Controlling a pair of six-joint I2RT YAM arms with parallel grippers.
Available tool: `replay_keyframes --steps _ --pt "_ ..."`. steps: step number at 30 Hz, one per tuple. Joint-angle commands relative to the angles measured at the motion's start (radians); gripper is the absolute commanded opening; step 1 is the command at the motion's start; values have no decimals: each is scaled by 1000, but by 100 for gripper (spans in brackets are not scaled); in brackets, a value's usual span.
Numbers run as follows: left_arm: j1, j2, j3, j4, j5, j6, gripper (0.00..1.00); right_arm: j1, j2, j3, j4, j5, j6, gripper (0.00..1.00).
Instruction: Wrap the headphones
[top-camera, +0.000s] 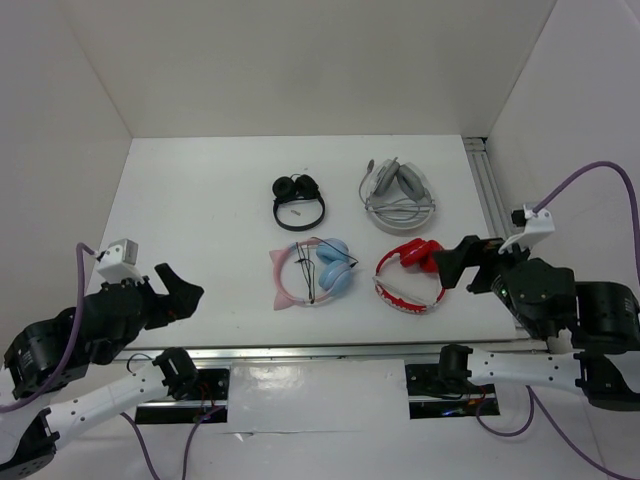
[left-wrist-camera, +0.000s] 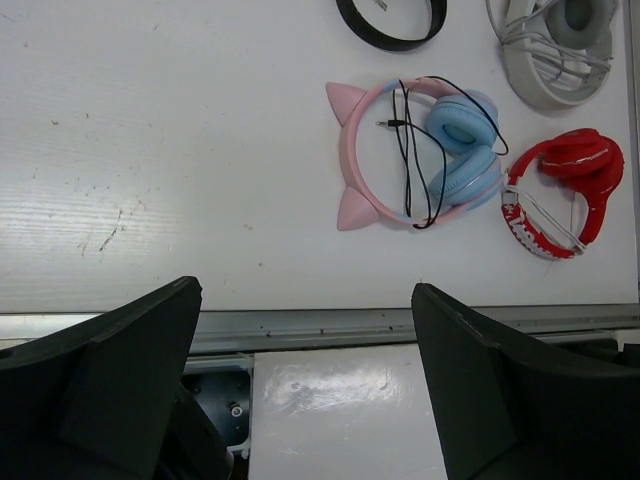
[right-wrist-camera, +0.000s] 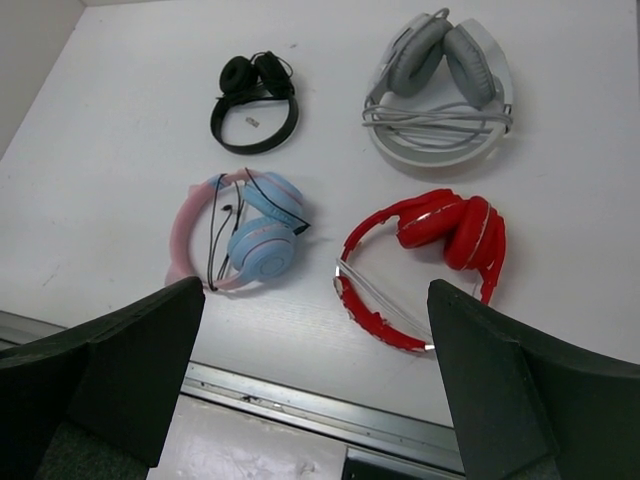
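Note:
The headphones (top-camera: 312, 272) lie flat on the white table, near its front middle. They have a pink cat-eared headband, light blue ear cups (left-wrist-camera: 460, 120) and a thin black cable looped loosely across the band (right-wrist-camera: 218, 240). My left gripper (top-camera: 182, 297) hovers open at the front left, well away from the headphones, with nothing between its fingers (left-wrist-camera: 305, 292). On the right, my right gripper (top-camera: 452, 266) is open too and holds nothing (right-wrist-camera: 315, 290). It hangs just right of the red pair, above the table's front edge.
A red-and-white pair (top-camera: 408, 276) lies right beside the headphones. A small black pair (top-camera: 298, 198) and a white-grey pair (top-camera: 400, 190) with wound cable sit farther back. A metal rail (top-camera: 320, 352) runs along the front edge, another (top-camera: 490, 190) along the right. White walls enclose three sides.

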Motion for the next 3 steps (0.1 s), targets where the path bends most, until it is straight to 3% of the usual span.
replay_keyframes --steps 1,3 --pt "-4 -9 -3 19 -8 12 100 -5 -9 18 -33 11 6 100" --pt "-4 -9 -3 19 -8 12 100 -5 -9 18 -33 11 6 100"
